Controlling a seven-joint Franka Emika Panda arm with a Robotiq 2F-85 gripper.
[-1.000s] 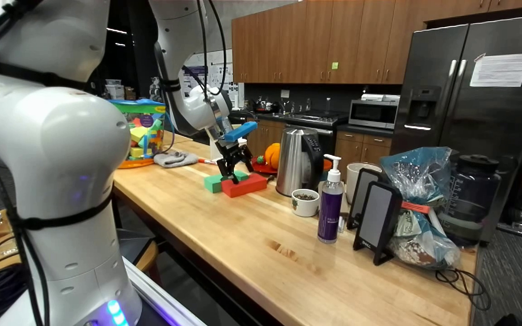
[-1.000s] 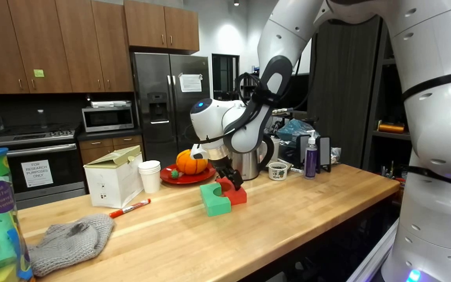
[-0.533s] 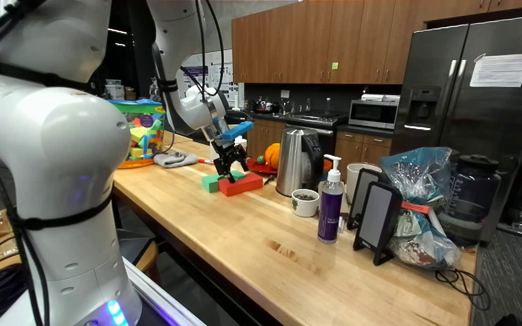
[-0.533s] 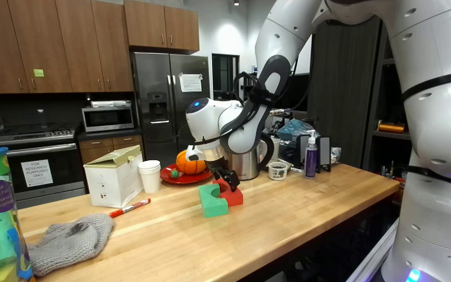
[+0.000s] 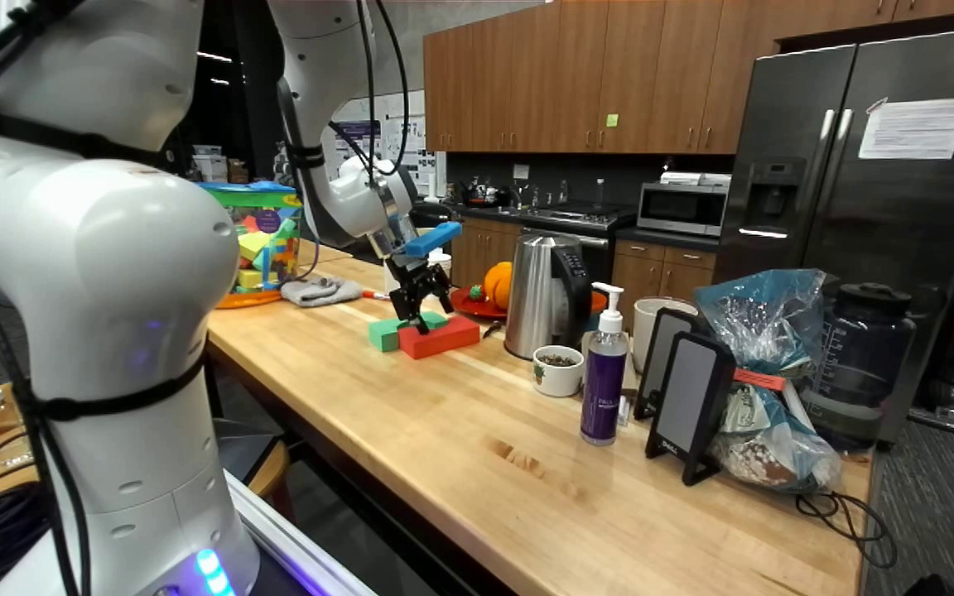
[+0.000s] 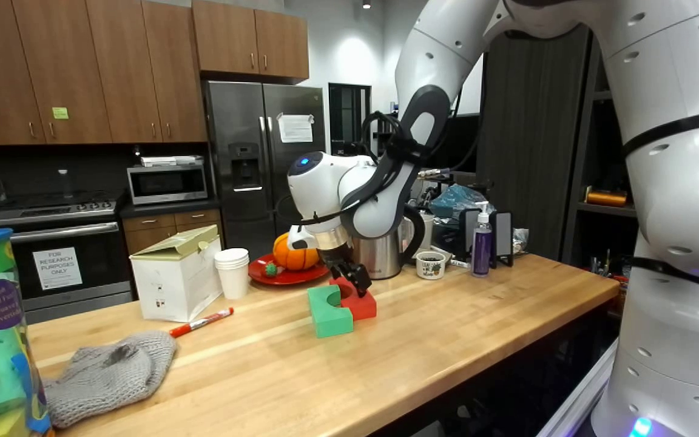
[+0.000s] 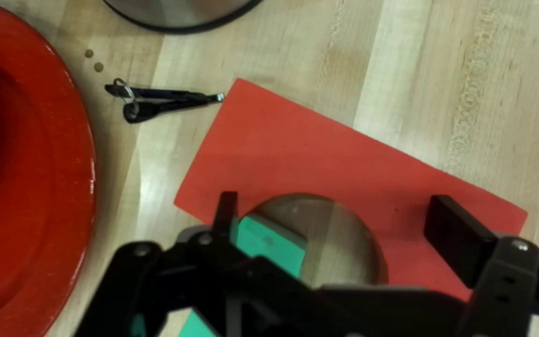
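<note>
Fingers [image 7: 461,243] of the black, hard-edged gripper [image 7: 334,208] stand well apart above a red block [image 7: 307,150]; whether the tips touch it cannot be told. The red block is a thick, matte slab, straight along one long side and scooped into a half-round on the opposite one. It lies flat on the tabletop [image 5: 444,422], pale wood laid in strips with visible grain. A green block [image 6: 330,318], equally matte and with its own rounded notch, sits right beside it, and in the wrist view a squared end of it shows inside the red curve.

Near a corner of the red block lies a slim black tool [image 7: 147,112] with a thin metal ring. A glossy, round red plate [image 7: 75,164] carries a ribbed orange pumpkin [image 6: 295,254] and a small spiky green ball [image 6: 271,269]. Close by rises a brushed-steel kettle [image 5: 532,298] with a black handle. A white bowl [image 5: 564,381] of dark, crumbly bits stands near a purple-and-clear pump bottle [image 5: 604,397]. In an exterior view, rumpled grey knitwear [image 6: 113,379] spreads beside a red marker [image 6: 201,323], and tapered white cups [image 6: 233,279] stand stacked next to an angular white box [image 6: 173,285].
</note>
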